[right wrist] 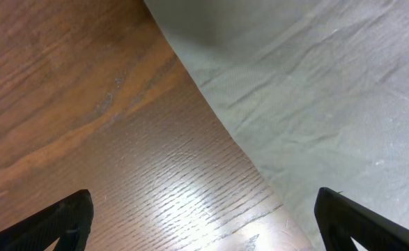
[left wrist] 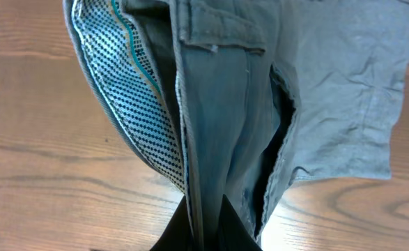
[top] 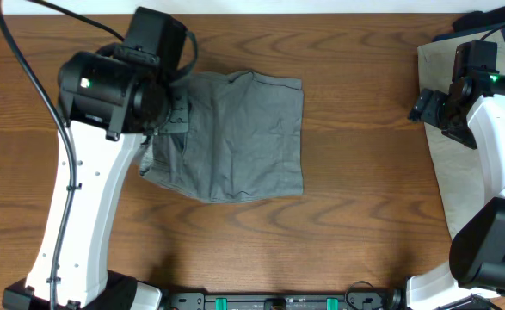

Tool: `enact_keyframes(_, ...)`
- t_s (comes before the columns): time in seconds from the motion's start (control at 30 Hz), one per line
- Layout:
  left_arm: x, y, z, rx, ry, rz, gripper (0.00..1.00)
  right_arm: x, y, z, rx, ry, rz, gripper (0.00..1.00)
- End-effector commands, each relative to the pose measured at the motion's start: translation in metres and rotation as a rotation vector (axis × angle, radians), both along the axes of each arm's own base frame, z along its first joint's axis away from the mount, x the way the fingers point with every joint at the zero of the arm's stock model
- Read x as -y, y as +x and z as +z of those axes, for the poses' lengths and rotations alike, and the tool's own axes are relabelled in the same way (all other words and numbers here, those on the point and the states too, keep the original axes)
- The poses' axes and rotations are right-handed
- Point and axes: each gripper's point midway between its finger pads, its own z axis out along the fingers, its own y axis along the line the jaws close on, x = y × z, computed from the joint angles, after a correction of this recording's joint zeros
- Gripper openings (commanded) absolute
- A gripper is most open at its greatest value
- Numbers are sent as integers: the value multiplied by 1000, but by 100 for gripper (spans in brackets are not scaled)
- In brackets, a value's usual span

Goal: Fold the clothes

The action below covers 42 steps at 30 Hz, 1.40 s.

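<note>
The mid grey shorts (top: 243,138) lie folded near the table's middle, their left edge lifted. My left gripper (left wrist: 207,236) is shut on that edge, pinching the waistband between its dark fingers (left wrist: 235,226). The patterned lining (left wrist: 131,118) and a pocket slit show just beyond them. In the overhead view the left gripper (top: 168,119) is mostly hidden under its wrist. My right gripper (top: 426,107) hovers open at the left edge of the pale beige shorts (top: 458,172). Its fingers (right wrist: 58,223) stand wide apart, holding nothing, over wood and beige cloth (right wrist: 315,90).
A dark navy pair (top: 455,33) peeks out at the back right, partly under the right arm. The wooden table (top: 355,155) lies between the grey and beige pairs. The arm bases stand at the front edge.
</note>
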Motion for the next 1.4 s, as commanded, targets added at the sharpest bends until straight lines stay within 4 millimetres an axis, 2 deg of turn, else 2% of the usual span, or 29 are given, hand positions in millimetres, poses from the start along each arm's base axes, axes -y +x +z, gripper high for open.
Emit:
enact_keyframes(0.0,-12,-10,-14,-97,49,39,6,4,1,9,21,-17,-7,99)
enact_keyframes(0.2,2,4,-36,-157,70,21,6,4,1,9,21,-17,-7,99)
enact_keyframes(0.33,16,19,-57,-201,88,-2,6,4,1,9,21,-17,-7,99)
enact_keyframes(0.47,38,44,-77,-180,84,-36,6,4,1,9,21,-17,-7,99)
enact_keyframes(0.57,61,55,-82,-152,78,-125,6,4,1,9,21,-17,-7,99)
enact_keyframes(0.67,86,57,-81,-118,57,-213,6,4,1,9,21,-17,-7,99)
enact_keyframes(0.8,110,55,-81,-92,51,-269,6,4,1,9,21,-17,-7,99)
enact_keyframes(0.93,127,51,-94,-122,49,-298,6,4,1,9,21,-17,-7,99)
enact_keyframes(1.07,151,45,-114,-194,-15,-340,6,4,1,9,21,-17,-7,99)
enact_keyframes(1.23,150,39,-128,-254,14,-329,6,4,1,9,21,-17,-7,99)
enact_keyframes(1.37,121,30,-121,-281,83,-219,6,4,1,9,21,-17,-7,99)
